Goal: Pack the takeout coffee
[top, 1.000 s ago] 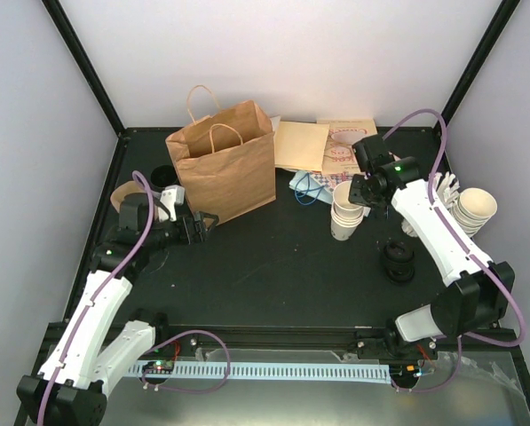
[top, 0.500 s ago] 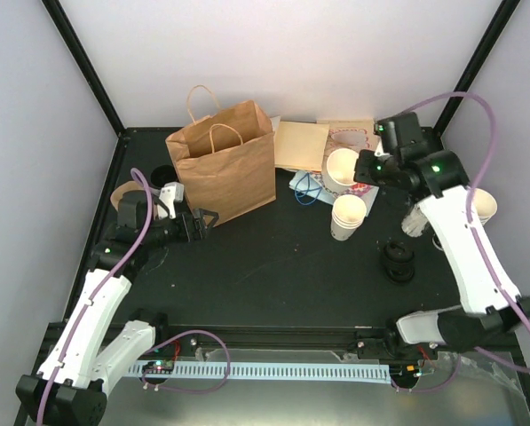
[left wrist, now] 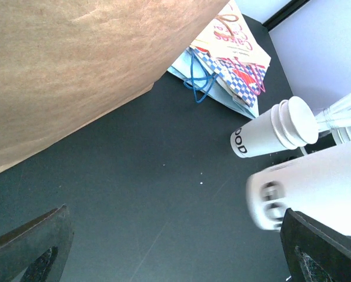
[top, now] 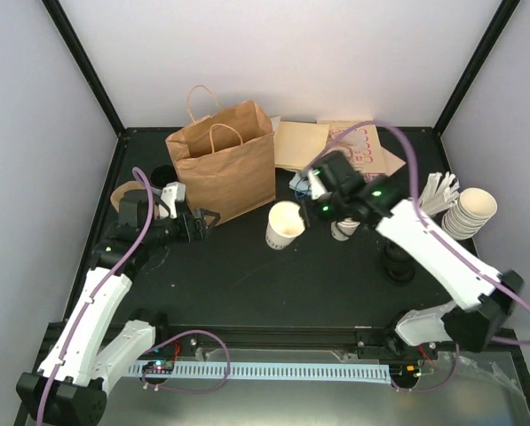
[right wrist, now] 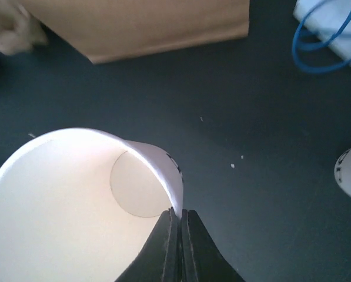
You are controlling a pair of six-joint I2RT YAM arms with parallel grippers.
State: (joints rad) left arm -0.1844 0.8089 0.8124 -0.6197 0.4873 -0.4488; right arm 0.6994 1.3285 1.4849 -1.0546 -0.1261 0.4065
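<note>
Item: cream-white tapered paper cup [top: 285, 224], one piece, no lid. The mouth is open and tipped toward the overhead camera. In the right wrist view [right wrist: 75, 200] the inside is plain cream with a round pale bottom disc, and a small dark print shows on the outer wall by the rim. The wall is drawn into a crease where it is gripped.

Location: about the middle of the black surface [top: 247, 284]. Its base is clear of the surface.

Holder: right tool [top: 307, 213], pinched nearly together on the cup's rim at the cup's 3 o'clock. Its two dark fingers [right wrist: 160, 249] meet across the thin paper wall.

Left tool [top: 202, 222]: spread wide and holding nothing. It is at 9 o'clock from the cup, well apart from it and just beside the bag's lower corner.

Other stock:
- Upright brown paper bag with twisted handles [top: 225, 169], at 11 o'clock from the cup.
- Nested stack of lidless cream cups [top: 473, 211], at the surface's 3 o'clock edge.
- A second short cup stack [left wrist: 269, 132], partly behind the right arm.
- Pile of black round lids [top: 398, 264], at 4 o'clock from the cup.
- Flat printed paper bags [top: 300, 142], at 12 o'clock along the far edge.
</note>
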